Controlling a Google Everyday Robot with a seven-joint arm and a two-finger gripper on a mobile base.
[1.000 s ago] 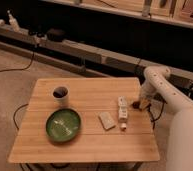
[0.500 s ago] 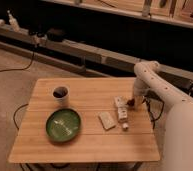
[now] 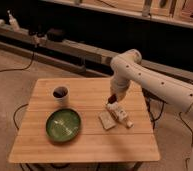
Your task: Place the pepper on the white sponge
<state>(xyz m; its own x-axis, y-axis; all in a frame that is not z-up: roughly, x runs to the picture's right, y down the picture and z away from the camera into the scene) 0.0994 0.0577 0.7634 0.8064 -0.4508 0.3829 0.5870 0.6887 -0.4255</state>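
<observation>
- The gripper (image 3: pixel 112 98) hangs at the end of the white arm (image 3: pixel 140 75), which reaches in from the right and bends down over the right-centre of the table (image 3: pixel 85 145).
- The pepper (image 3: pixel 111 96) shows as a small dark red piece at the lower tip of the gripper, clamped there and off the tabletop.
- The pepper sits between the fingers and points downward. Only its dark red colour marks it out from the gripper.
- The gripper and pepper stand directly over the far end of the white block (image 3: pixel 119 113). Whether the pepper touches the block cannot be told.
- The sponge (image 3: pixel 106 120) lies flat on the table, just beside the block on its near-left side, and nothing rests on it.
- The pepper is near the sponge but apart from it, held up above the table.
- The block lies at a slant, its small cap at the near-right end.
- The green plate (image 3: pixel 63 125) lies at the near-left of the table, well apart from the gripper.
- The cup (image 3: pixel 60 94) stands upright behind the plate, with dark contents.
- A dark cable (image 3: pixel 17 112) runs along the floor to the left of the table.
</observation>
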